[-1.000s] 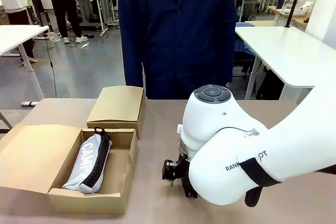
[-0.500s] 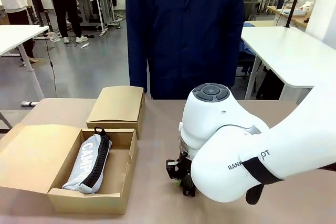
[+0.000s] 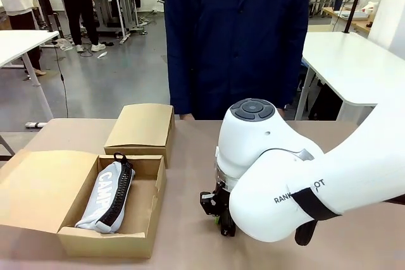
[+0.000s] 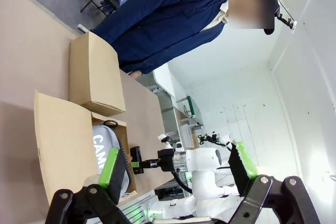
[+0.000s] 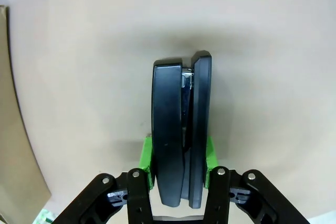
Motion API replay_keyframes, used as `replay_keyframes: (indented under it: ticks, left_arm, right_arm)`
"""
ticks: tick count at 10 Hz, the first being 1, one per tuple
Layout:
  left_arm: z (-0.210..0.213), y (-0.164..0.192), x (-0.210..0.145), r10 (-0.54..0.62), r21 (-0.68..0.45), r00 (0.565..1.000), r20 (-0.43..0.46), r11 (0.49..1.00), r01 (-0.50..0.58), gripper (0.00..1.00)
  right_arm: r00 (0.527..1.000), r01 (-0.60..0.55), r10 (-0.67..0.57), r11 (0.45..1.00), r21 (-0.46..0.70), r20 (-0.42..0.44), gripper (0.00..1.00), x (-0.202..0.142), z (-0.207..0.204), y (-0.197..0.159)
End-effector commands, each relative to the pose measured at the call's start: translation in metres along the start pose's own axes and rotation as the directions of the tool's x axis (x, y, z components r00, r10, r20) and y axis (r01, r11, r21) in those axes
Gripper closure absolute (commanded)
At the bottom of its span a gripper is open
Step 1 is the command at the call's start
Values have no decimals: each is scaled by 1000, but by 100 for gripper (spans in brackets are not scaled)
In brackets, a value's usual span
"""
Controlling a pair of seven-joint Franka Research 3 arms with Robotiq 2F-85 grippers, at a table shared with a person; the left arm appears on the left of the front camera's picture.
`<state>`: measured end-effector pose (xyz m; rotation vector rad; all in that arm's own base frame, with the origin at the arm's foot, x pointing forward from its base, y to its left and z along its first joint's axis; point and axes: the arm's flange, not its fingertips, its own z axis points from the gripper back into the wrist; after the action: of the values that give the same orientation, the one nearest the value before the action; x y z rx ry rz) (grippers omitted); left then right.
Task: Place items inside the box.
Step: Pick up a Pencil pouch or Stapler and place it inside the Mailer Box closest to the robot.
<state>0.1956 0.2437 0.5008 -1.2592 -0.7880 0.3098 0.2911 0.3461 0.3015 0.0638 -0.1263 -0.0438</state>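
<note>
Stapler (image 5: pixel 181 129) gripped in right pincer (image 5: pixel 178 156), hanging low over tabletop (image 5: pixel 79 51), not yet boxed. Box (image 3: pixel 107 243) lies well to that pincer's left, grey pencil case (image 3: pixel 104 200) inside: you have one item done. Left pincer (image 4: pixel 176 163) wide, empty

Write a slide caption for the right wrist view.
Right claw closed on a black stapler, green pads against both sides, tan table beneath, cardboard box edge at left.

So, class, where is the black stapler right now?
In the right wrist view, the black stapler sits clamped between the right gripper's green fingers, over the table, beside the open box.
</note>
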Motion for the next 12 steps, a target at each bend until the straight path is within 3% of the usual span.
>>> replay_keyframes:
  ticks: [1,3,5,7,9,10,11,12]
  left_arm:
    - [0,-2,1,-17,-25,1000,11,1000,17,0]
    - [0,-2,1,-17,-25,1000,11,1000,17,0]
    - [0,-2,1,-17,-25,1000,11,1000,17,0]
    - [0,-2,1,-17,-25,1000,11,1000,17,0]
    - [0,-2,1,-17,-25,1000,11,1000,17,0]
    - [0,-2,1,-17,-25,1000,11,1000,17,0]
    - [0,-2,1,-17,-25,1000,11,1000,17,0]
    - [0,-2,1,-17,-25,1000,11,1000,17,0]
  right_arm:
    - [1000,26,-26,1000,-6,1,100,3,1,5]
    - [999,44,-43,999,31,-20,100,1,26,4]
    - [979,166,-141,970,175,-149,100,-7,91,25]
    - [977,178,-134,940,292,-166,100,-15,126,54]
    - [981,177,-113,857,484,-157,100,-23,140,83]
    - [975,197,-113,830,522,-189,100,-22,136,80]
    - [976,195,-140,904,381,-168,100,-24,154,86]
    - [976,195,-140,904,381,-168,100,-24,154,86]
